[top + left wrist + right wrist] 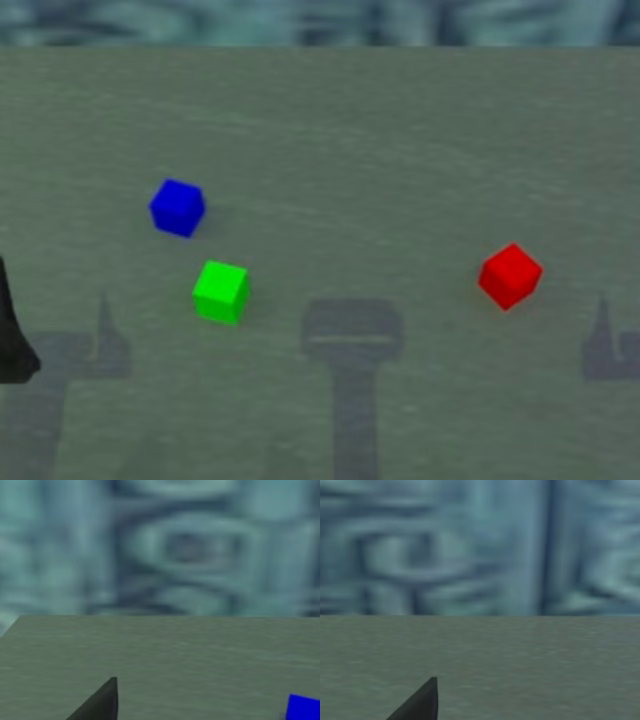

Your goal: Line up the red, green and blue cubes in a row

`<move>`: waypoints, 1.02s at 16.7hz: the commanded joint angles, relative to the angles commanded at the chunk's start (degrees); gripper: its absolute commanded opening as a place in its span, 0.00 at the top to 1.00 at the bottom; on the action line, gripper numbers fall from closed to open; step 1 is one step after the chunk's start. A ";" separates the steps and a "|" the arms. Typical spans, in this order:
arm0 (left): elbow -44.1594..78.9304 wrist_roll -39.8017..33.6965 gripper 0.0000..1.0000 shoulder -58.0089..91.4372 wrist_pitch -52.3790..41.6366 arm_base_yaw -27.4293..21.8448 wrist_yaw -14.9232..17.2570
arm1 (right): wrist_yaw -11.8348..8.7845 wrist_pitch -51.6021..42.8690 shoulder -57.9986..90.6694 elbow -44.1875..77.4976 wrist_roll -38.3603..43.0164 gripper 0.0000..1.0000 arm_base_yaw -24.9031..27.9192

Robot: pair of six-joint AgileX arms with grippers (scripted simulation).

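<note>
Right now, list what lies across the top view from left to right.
Left gripper at the left edge → blue cube → green cube → red cube. The right gripper is out of this view.
</note>
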 joint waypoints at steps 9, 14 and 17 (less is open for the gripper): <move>0.00 0.00 0.00 0.00 0.00 0.00 0.00 | -0.15 -10.28 16.85 15.74 -2.34 0.00 3.60; 0.00 0.00 0.00 0.00 0.00 0.00 0.00 | 0.06 -25.09 45.78 37.04 -5.68 0.00 8.14; 0.00 0.00 0.00 0.00 0.00 0.00 0.00 | 0.11 -35.03 65.89 50.40 -7.90 0.00 11.19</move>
